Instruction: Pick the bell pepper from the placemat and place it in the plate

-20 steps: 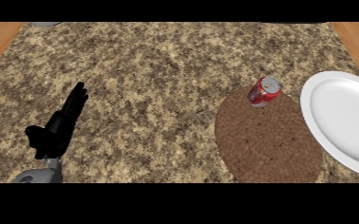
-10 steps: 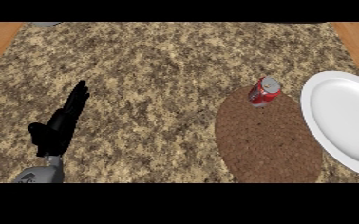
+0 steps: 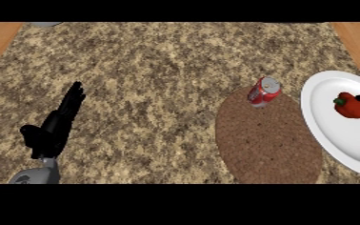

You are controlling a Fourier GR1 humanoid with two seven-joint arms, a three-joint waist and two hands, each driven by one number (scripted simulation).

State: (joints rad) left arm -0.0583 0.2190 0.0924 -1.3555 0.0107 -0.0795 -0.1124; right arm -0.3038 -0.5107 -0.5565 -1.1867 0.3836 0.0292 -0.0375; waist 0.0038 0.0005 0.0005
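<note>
- Head view: the left hand (image 3: 51,136) shows at the lower left, its fingers (image 3: 72,100) straight and together, pointing up the desk, thumb out to the side, holding nothing.
- Its grey forearm (image 3: 35,175) comes in from the lower edge.
- A small dark tip at the far right edge, just beside the bell pepper (image 3: 346,105), may belong to the right hand; whether its fingers are spread or curled cannot be told.
- The red bell pepper lies in the white plate (image 3: 320,124), at the right edge.
- The brown oval placemat (image 3: 264,143) lies just left of the plate.
- A red can (image 3: 264,91) stands tilted on the placemat's far end.
- The speckled desk (image 3: 162,76) carries all of these.
</note>
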